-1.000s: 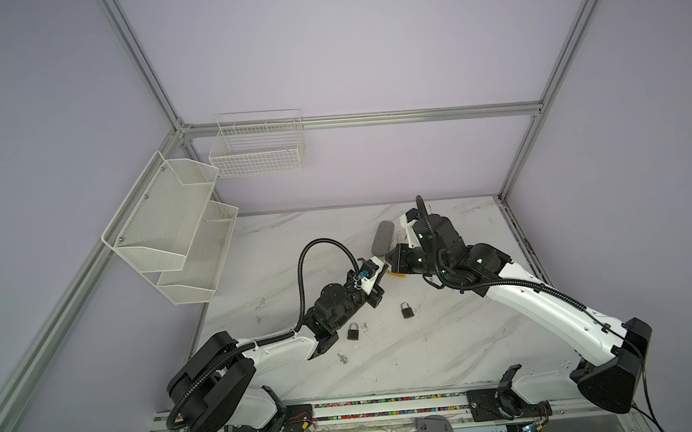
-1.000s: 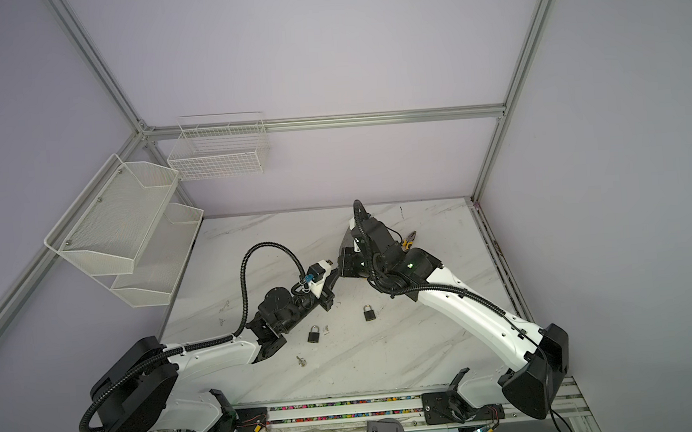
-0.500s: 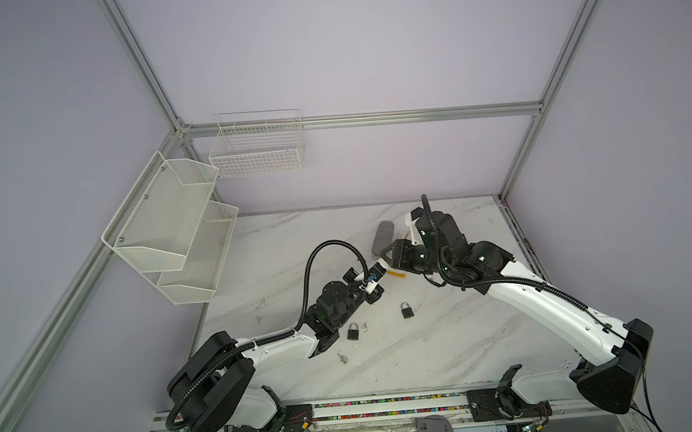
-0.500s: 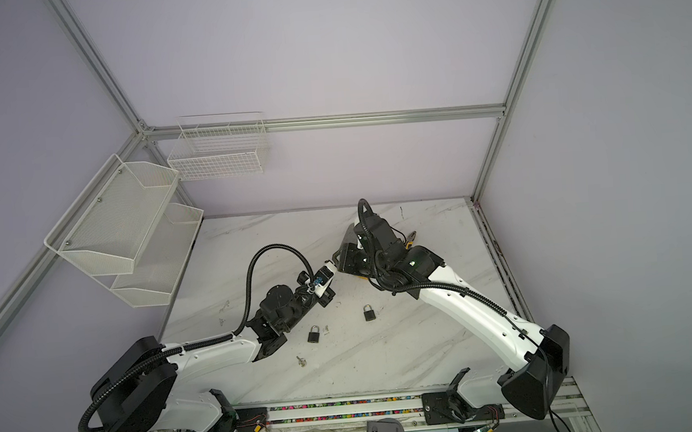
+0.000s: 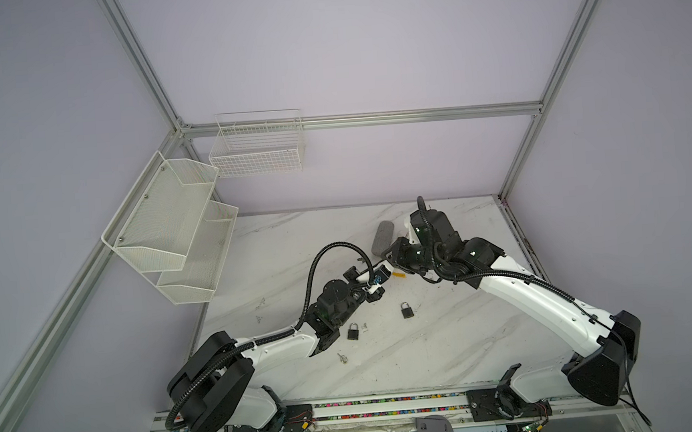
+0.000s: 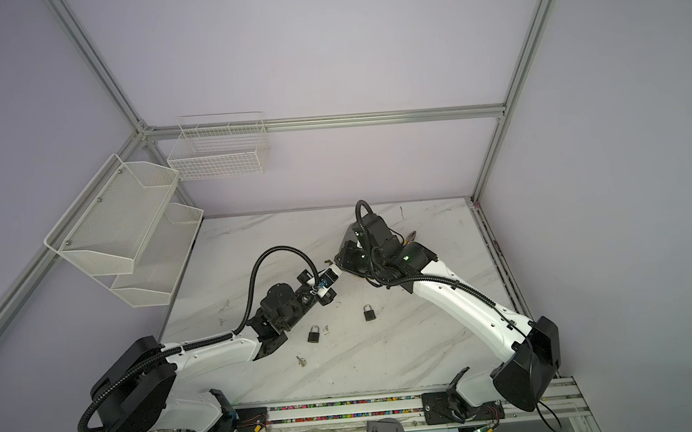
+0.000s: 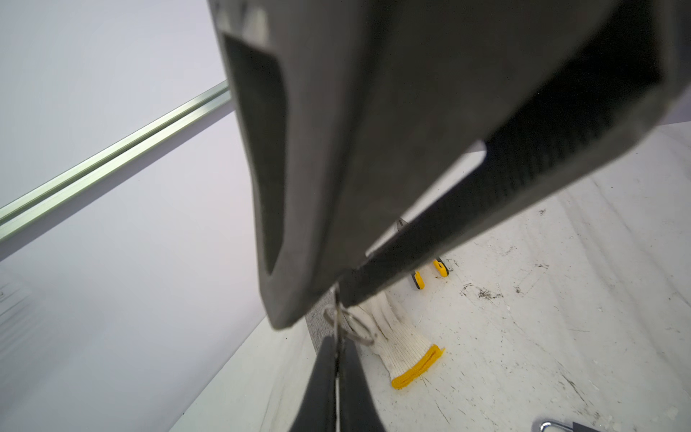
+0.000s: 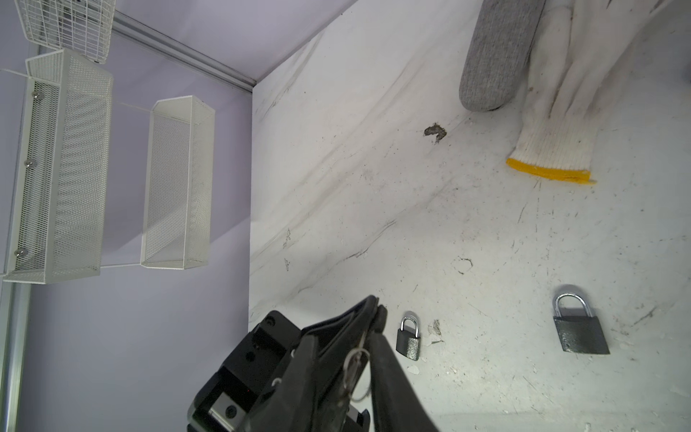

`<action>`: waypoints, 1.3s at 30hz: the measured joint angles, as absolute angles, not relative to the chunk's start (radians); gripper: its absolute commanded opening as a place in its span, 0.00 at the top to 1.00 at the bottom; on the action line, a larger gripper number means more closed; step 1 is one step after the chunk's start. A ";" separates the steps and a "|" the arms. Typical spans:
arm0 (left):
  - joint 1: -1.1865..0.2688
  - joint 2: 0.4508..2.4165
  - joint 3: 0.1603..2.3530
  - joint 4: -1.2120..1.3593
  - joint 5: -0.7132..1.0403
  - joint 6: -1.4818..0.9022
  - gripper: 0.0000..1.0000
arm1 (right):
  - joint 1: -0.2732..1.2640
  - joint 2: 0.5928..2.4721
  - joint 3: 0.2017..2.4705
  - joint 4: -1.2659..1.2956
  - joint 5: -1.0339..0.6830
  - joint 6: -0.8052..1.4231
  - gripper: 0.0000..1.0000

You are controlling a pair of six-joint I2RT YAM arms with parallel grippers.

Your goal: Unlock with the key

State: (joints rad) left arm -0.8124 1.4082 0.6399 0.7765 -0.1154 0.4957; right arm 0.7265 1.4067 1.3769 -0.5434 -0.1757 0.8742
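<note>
My left gripper is shut on a small silver key whose ring hangs just past the fingertips. My right gripper faces it tip to tip above the table's middle. Its fingers stand either side of the key ring, and whether they press the key does not show. In both top views the two grippers meet. Two dark padlocks lie shut on the marble table below them.
A second small key lies in front of the padlocks. A white glove with a yellow cuff, a grey roll and yellow-handled pliers lie behind the grippers. White mesh shelves and a wire basket hang on the left and back walls.
The left gripper has edged a little to the right with the key, its cable loop sinking slightly. The right gripper stays at its tip, shifted only slightly.
</note>
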 measured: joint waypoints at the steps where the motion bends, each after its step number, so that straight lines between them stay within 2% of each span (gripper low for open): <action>1: -0.812 1.408 0.640 0.776 -0.115 0.499 1.00 | 0.725 1.408 1.377 -0.543 -0.177 0.875 0.77; 5: -0.812 1.408 0.643 0.776 -0.117 0.513 1.00 | 0.720 1.409 1.377 -0.543 -0.187 0.879 0.83; 21: -0.810 1.453 0.662 0.772 -0.146 0.547 1.00 | 0.696 1.427 1.363 -0.542 -0.195 0.907 0.99; 31: -0.810 1.455 0.667 0.777 -0.171 0.546 0.99 | 0.694 1.427 1.363 -0.525 -0.197 0.937 1.00; 33: -0.812 1.455 0.671 0.776 -0.179 0.546 0.80 | 0.691 1.426 1.363 -0.521 -0.202 0.942 1.00; 35: -0.812 1.455 0.677 0.775 -0.189 0.544 0.73 | 0.689 1.423 1.363 -0.509 -0.214 0.947 1.00; 37: -0.812 1.455 0.680 0.777 -0.193 0.541 0.60 | 0.686 1.419 1.363 -0.503 -0.228 0.954 1.00; 39: -0.812 1.455 0.684 0.777 -0.198 0.533 0.54 | 0.677 1.417 1.363 -0.495 -0.245 0.958 1.00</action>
